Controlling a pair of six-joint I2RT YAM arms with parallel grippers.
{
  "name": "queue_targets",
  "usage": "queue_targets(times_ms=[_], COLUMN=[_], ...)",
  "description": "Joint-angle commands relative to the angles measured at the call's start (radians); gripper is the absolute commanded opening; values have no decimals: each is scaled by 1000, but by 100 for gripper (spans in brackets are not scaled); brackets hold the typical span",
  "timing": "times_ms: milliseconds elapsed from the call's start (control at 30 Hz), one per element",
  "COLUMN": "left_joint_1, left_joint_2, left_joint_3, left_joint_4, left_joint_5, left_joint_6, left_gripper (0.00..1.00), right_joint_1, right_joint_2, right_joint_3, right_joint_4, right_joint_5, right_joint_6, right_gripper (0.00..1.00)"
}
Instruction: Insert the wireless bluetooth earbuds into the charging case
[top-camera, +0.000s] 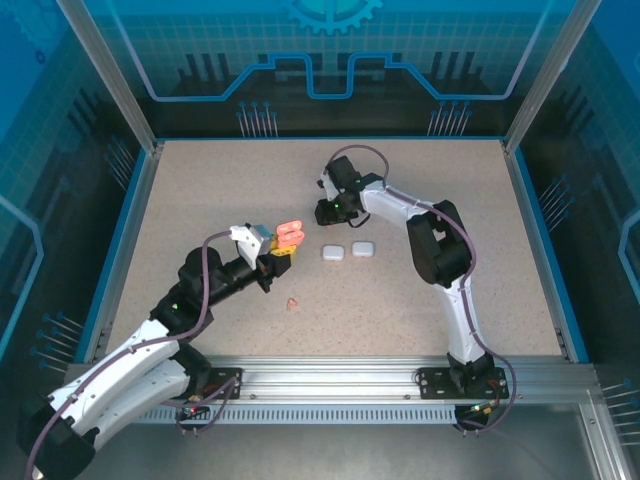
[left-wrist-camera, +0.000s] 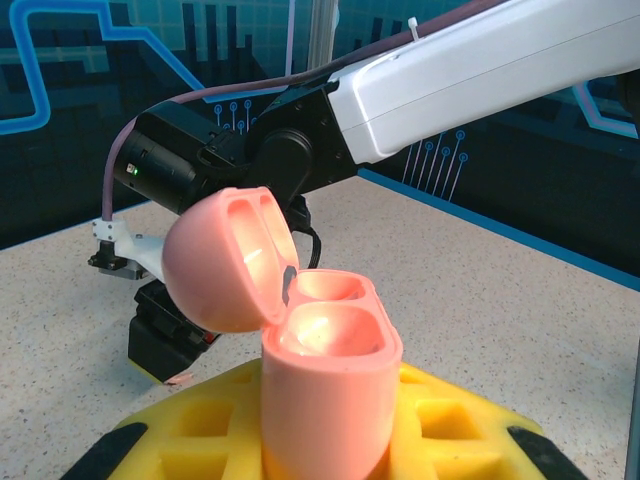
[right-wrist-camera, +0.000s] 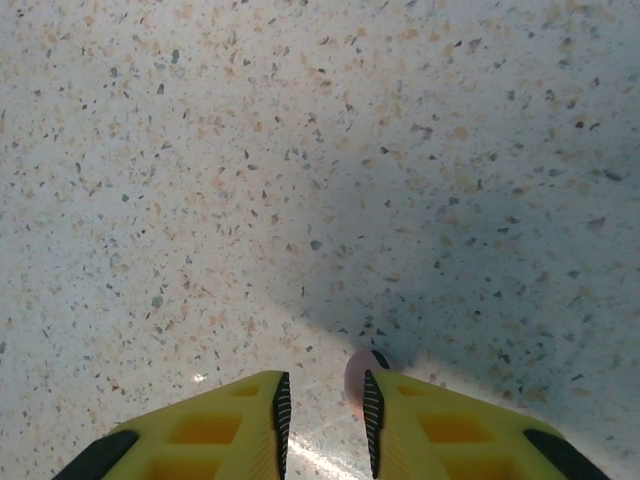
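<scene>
Salmon charging case (left-wrist-camera: 325, 400), lid open, is clamped by left jaws; right jaws open near a salmon earbud (right-wrist-camera: 354, 380).

Speckled table (top-camera: 200, 200): white cases (top-camera: 333, 252), salmon earbud (top-camera: 291, 303)

White-and-black arms (top-camera: 400, 205); purple cables (left-wrist-camera: 108, 185); right pincer (right-wrist-camera: 325, 400) yellow, black-ribbed

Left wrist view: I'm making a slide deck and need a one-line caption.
Left gripper holds the salmon charging case, lid open and both wells empty, with the right arm beyond.
</scene>
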Motion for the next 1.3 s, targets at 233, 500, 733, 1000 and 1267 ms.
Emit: queue_targets(times_ms=[233,500,733,1000,1267], left_joint_1=[-6,-6,-6,-7,-7], left_joint_2=[-9,-10,-23,-26,-36], left_joint_3=[-7,-6,-12,-16,-14], left_joint_4=[6,6,9,8,-6], left_joint_5=[-16,-18,-24,-27,-29], left_joint_6=[16,11,5,6,12], left_gripper=[5,5,5,5,5], right_joint_1=[-12,-3,39,83,100], right_joint_2=[23,-50,-76,7,102], right_joint_3=[9,-11,2,113,213], right_joint_4=[-79,-82,-168,-279,-344], right_joint_5=[64,59,87,131,183], right_joint_6=[-15,-51,-98,-116,-125], right_gripper=[30,35,41,40,39])
